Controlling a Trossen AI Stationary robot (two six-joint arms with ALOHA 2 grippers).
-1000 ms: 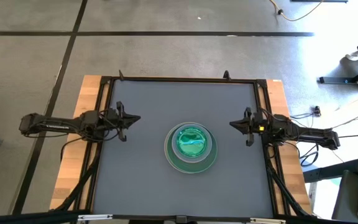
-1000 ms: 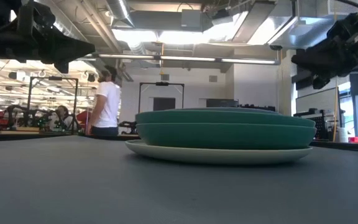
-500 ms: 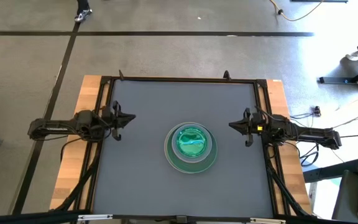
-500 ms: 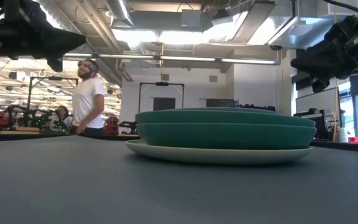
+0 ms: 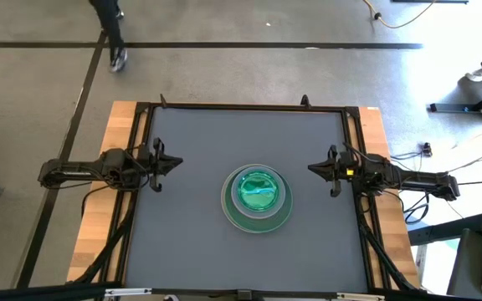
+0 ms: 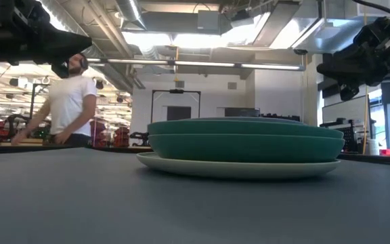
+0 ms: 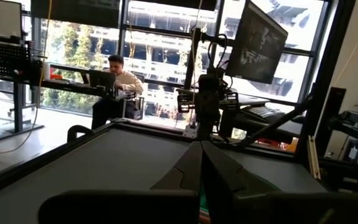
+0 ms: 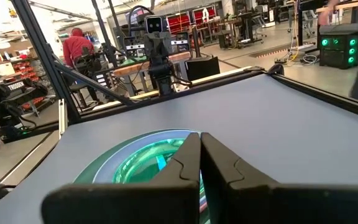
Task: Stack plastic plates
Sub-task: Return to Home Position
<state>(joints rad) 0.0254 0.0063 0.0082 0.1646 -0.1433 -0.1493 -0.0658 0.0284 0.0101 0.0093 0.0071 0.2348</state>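
The plastic plates stand in one stack (image 5: 258, 197) at the table's middle. A cream-white plate (image 6: 239, 167) lies at the bottom on the mat, two green plates (image 6: 246, 142) rest on it, and a translucent bright green and cyan plate (image 5: 258, 189) is on top. The stack also shows in the right wrist view (image 8: 143, 159). My left gripper (image 5: 176, 161) hovers shut to the left of the stack, well apart from it. My right gripper (image 5: 311, 168) hovers shut to the stack's right, also apart. Both sets of fingers show closed together in the wrist views (image 7: 201, 167) (image 8: 199, 154).
The grey mat (image 5: 199, 242) is framed by a black rail (image 5: 241, 107) with wooden table edges (image 5: 99, 226) outside it. A person (image 6: 63, 102) walks in the room beyond the far edge. Another person (image 7: 120, 84) sits at a desk beyond the table.
My left gripper has drawn back a little toward the table's left edge, away from the stack, staying shut. The plates and my right arm have kept still. A person has walked across the room behind the table.
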